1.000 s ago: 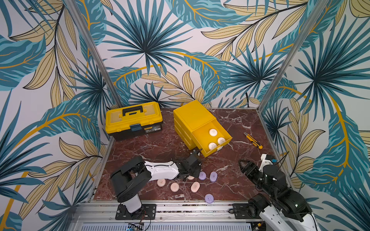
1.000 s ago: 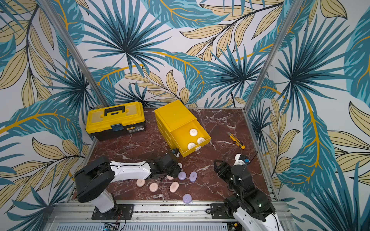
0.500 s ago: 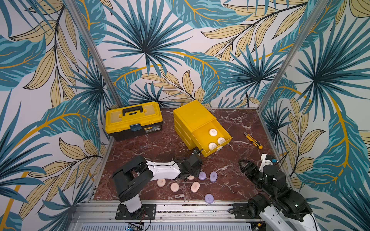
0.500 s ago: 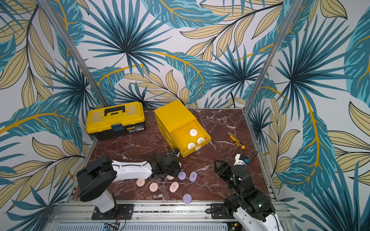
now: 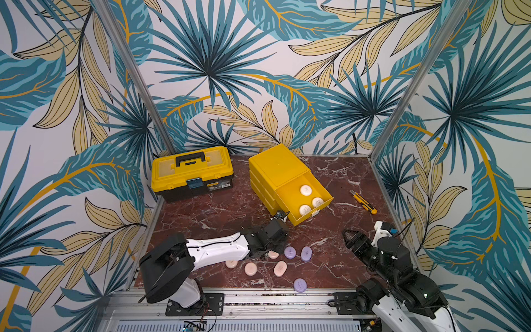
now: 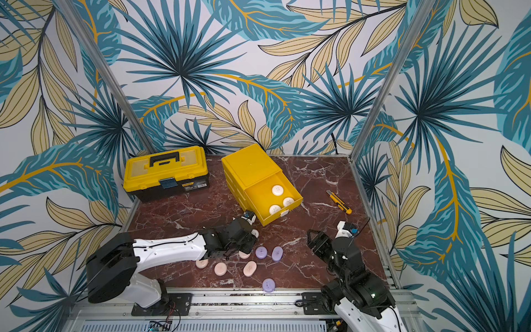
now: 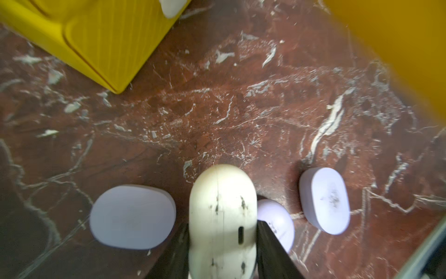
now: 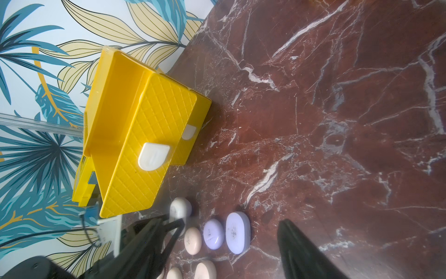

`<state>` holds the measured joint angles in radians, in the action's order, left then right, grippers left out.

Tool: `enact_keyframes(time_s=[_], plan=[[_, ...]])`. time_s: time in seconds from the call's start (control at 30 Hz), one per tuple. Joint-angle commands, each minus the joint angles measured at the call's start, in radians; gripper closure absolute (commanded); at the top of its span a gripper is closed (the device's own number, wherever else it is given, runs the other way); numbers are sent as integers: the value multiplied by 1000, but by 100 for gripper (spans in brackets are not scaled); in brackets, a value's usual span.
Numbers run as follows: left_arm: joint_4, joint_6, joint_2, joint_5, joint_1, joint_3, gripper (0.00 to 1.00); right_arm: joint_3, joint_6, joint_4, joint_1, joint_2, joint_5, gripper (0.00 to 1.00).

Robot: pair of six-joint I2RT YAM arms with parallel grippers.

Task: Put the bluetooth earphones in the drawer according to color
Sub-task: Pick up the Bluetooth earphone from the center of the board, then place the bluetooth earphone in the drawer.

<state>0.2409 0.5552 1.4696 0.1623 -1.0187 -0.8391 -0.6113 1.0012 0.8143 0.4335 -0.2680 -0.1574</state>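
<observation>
Bright even light in both top views, my left wrist view smeared with blur, white earphone case (image 7: 222,217) glaring pale, near yellow surface (image 7: 398,48) out of focus

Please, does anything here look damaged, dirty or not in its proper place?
The white earphone case between the left end effector's jaws carries dark scuff marks, and the lilac case beside it looks smudged too. The yellow drawer chest stands askew to the table edge.

Glossy, white-veined red marble-look desk (image 5: 330,178). Yellow plastic drawer (image 8: 156,113) front, quilted texture. Smooth matt lilac earphone cases (image 7: 324,200). Scuffed white earphone case (image 7: 222,217).
</observation>
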Motion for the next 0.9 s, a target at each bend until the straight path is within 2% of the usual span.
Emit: enact_keyframes(time_s=[0.0,0.23,0.4,0.63,0.87], plan=[[141,-51,-80,28,-6,-51,66,-8,-12,16,-3,10,-16,21],[390,-84,-257,115,-20,-119,67,-16,-15,16,-3,16,-17,21],[525,-182,-294,173,-18,-311,67,-21,-10,15,-4,22,-17,21],[462,-326,-127,184,-20,-578,67,-13,-4,15,-3,46,-17,21],[454,-418,135,193,-19,-836,67,-27,-13,10,-3,28,-22,21]])
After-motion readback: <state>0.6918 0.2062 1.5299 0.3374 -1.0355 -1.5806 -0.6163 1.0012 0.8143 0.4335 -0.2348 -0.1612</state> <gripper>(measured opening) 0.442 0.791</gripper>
